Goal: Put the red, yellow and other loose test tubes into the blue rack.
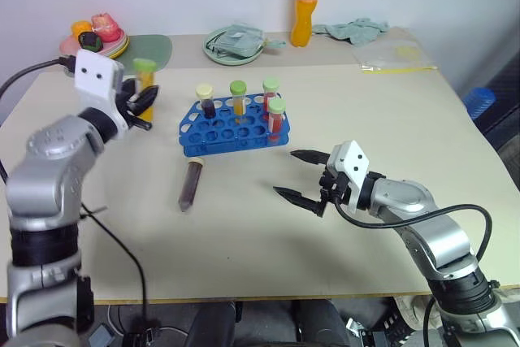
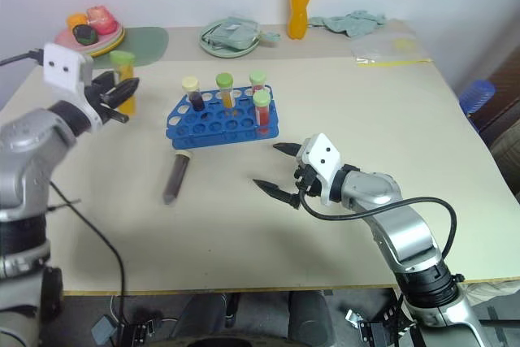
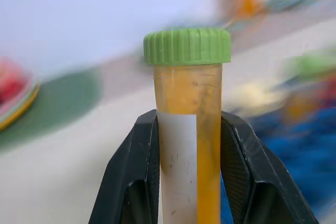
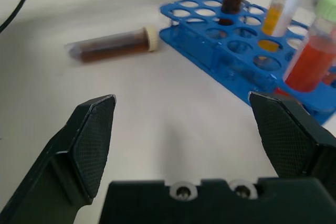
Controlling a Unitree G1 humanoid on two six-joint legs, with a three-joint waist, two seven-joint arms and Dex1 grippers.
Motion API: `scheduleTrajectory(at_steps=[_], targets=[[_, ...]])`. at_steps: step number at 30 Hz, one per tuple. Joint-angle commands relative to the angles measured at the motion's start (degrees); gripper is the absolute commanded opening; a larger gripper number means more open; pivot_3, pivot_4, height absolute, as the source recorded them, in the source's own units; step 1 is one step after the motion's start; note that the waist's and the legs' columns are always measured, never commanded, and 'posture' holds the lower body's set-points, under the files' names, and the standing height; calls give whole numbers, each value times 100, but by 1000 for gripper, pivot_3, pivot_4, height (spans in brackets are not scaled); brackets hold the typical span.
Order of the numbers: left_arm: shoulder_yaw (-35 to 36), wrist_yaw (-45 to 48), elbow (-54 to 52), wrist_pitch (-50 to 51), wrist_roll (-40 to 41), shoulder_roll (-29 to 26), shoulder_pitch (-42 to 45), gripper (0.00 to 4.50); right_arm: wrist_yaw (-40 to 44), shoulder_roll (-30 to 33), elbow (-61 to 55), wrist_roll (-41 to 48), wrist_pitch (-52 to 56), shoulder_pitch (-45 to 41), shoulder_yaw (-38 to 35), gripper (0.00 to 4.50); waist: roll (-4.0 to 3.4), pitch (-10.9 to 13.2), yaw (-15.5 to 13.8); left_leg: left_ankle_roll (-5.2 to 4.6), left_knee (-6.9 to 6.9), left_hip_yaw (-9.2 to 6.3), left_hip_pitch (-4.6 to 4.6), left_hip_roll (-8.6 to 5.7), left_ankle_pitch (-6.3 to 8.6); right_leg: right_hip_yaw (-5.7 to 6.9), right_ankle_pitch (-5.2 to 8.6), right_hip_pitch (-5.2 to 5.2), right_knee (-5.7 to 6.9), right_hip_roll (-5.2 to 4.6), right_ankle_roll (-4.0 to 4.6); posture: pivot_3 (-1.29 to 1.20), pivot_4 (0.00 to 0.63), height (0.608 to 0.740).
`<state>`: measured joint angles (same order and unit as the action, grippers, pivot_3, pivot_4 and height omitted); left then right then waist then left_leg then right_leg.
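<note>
Right gripper [image 1: 299, 175]: nearest item, low over the bare table [image 1: 390, 119], just in front of the rack's right end; fingers spread wide, holding nothing.
Loose brown tube [image 1: 192, 184]: lying flat on the table, just in front of the rack's left end; dark brown contents, cream cap toward the rack, pointed tip toward the near edge.
Blue rack [image 1: 231, 126]: middle of the table, rows of round holes, four tubes standing upright in it.
Racked tubes: dark one with pale yellow cap [image 1: 205, 98] at back left; yellow-orange one with green cap [image 1: 237, 97] at back middle; two red ones with pale green caps [image 1: 276, 115] at the right end.
Left gripper [image 1: 140, 105]: raised above the table, left of the rack; clamped on the orange tube.
Orange tube [image 3: 189, 129]: upright between the black fingers [image 3: 131, 182]; ribbed green cap, orange-yellow contents, white label strip down one side.
Left wrist view adds: the cap ribbing, the label and the pinch low on the tube body.
Right wrist view adds: the empty holes along the rack's front row and the brown tube's cream cap [image 4: 152, 36].
Far edge: orange drink bottle [image 1: 304, 6], green plate [image 1: 234, 45], crumpled cloth [image 1: 351, 30], clear bag [image 1: 394, 56], toy food plate [image 1: 93, 36].
</note>
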<state>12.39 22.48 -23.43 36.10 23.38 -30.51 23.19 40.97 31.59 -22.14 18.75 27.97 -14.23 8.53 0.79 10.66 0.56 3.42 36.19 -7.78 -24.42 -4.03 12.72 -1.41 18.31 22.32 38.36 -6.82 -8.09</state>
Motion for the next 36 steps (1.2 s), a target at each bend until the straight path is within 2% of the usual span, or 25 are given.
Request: scheduleTrajectory(at_steps=[1, 4, 7, 12, 26, 36], targets=[[-974, -522, -711, -791, -557, 756, -166, 1326, -51, -107, -48, -82, -137, -8, 47, 4500, 2, -1, -20, 0, 0, 0, -1, -2, 0, 1, -4, -2, -3, 2, -5, 0, 150, 740], [-1512, -1023, -402, -1441, -1247, 1404, -304, 1326, -64, -154, -10, -82, -106, -47, 7, 4500, 5, -3, 21, -15, 3, 12, 1, -6, 7, 1, -8, -6, -2, 4, -10, 0, 150, 740], [-1707, -1474, 190, -2241, -1708, 1953, -362, 1326, -83, -99, 14, -101, -95, -24, -68, 4500, -4, -8, 53, -28, -5, 19, 11, 0, 13, -1, -9, -3, 2, 11, -8, 0, 150, 740], [-1855, -1828, 1395, -3427, -2360, 2294, -207, 1326, -159, -66, -47, -180, -104, 106, -137, 4500, -3, -8, 13, -28, -1, 23, 11, -4, 13, -1, -9, -6, 1, 8, -9, 0, 150, 740], [-1765, -1593, 3756, -4490, -2374, 2822, 849, 1326, -314, -148, -148, -182, -80, 182, -111, 4500, 0, -8, 28, -20, 0, 19, 7, -7, 7, 3, -9, -4, 0, 7, -9, 0, 150, 740], [-1773, -1603, 3899, -4523, -2567, 2730, 751, 1326, -352, -113, -220, -199, -76, 289, -122, 4500, 0, -9, 30, -20, 1, 17, 7, -7, 8, 3, -9, -6, 1, 8, -10, 0, 150, 740]])
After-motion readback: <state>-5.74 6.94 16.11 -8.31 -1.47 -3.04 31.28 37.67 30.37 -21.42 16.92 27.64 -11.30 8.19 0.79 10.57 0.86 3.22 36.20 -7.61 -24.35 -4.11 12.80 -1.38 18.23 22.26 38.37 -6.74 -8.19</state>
